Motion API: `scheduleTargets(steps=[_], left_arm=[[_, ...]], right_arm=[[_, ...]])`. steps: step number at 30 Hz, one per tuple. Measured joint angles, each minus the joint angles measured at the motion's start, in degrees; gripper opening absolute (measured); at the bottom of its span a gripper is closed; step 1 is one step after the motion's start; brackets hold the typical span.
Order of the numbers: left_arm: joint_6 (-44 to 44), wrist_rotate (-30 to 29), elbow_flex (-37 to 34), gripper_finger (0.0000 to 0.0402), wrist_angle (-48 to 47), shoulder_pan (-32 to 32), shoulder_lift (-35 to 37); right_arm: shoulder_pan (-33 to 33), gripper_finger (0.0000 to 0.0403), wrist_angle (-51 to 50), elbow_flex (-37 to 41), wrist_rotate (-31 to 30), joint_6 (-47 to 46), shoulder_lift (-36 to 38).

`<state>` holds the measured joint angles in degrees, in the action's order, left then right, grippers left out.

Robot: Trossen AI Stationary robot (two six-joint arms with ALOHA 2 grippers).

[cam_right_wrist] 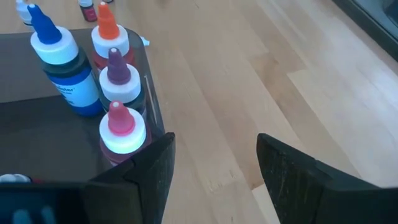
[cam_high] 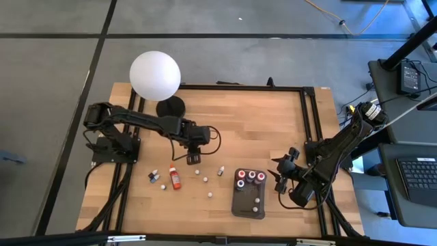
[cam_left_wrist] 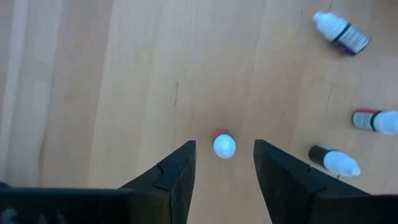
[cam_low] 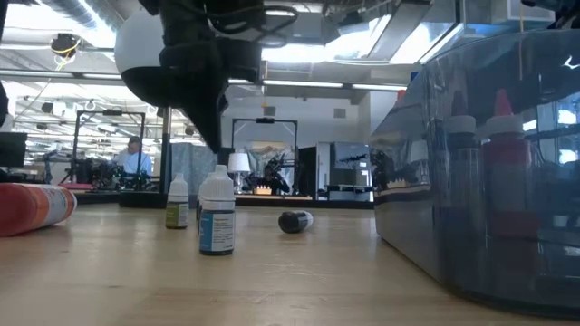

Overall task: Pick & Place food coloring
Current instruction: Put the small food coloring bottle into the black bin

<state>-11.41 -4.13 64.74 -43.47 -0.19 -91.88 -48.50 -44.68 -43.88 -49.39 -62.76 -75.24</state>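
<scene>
- The left gripper (cam_high: 191, 158) hangs over the middle of the wooden table (cam_high: 225, 116), its fingers (cam_left_wrist: 177, 171) apart with a small upright bottle (cam_left_wrist: 224, 145) showing between them, seen cap-on from above so its long axis runs straight up; the fingers do not touch it.
- In the low view this white-capped bottle (cam_low: 217, 214) stands upright under the dark gripper, with another upright bottle (cam_low: 178, 201) just beyond it on the left.
- A dark bottle (cam_low: 295, 221) lies on its side farther right, long axis roughly near to far.
- The larger red bottle (cam_high: 175, 178) lies flat near the left arm, long axis running near to far, its red tip at the far end.
- More food coloring bottles (cam_high: 154, 176) are scattered between the red one and the dark grey tray (cam_high: 247, 203).
- The tray holds upright bottles (cam_right_wrist: 115, 127) at its far end, tips pointing up.
- The right gripper (cam_high: 281, 175) waits just right of the tray, jaws apart and holding nothing.
- The white globe lamp (cam_high: 155, 75) stands at the far left of the table.
</scene>
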Motion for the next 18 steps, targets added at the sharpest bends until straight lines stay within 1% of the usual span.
scheduleTargets(steps=[4, 11, 18], left_arm=[[-1.39, -0.56, -0.67, 0.0175, -0.03, 0.07, 0.00], [-0.21, -0.83, -0.67, 0.0222, 0.03, -1.11, 0.00], [-1.41, -0.58, -0.67, 0.0226, 0.06, -1.05, -0.15]], right_arm=[[0.00, 0.0227, 0.35, 0.00, 0.00, 0.00, 0.00], [0.00, 0.0227, 0.37, 0.00, -0.02, 0.02, 0.00], [0.01, 0.0227, 0.35, 0.00, -0.02, 0.02, 0.00]])
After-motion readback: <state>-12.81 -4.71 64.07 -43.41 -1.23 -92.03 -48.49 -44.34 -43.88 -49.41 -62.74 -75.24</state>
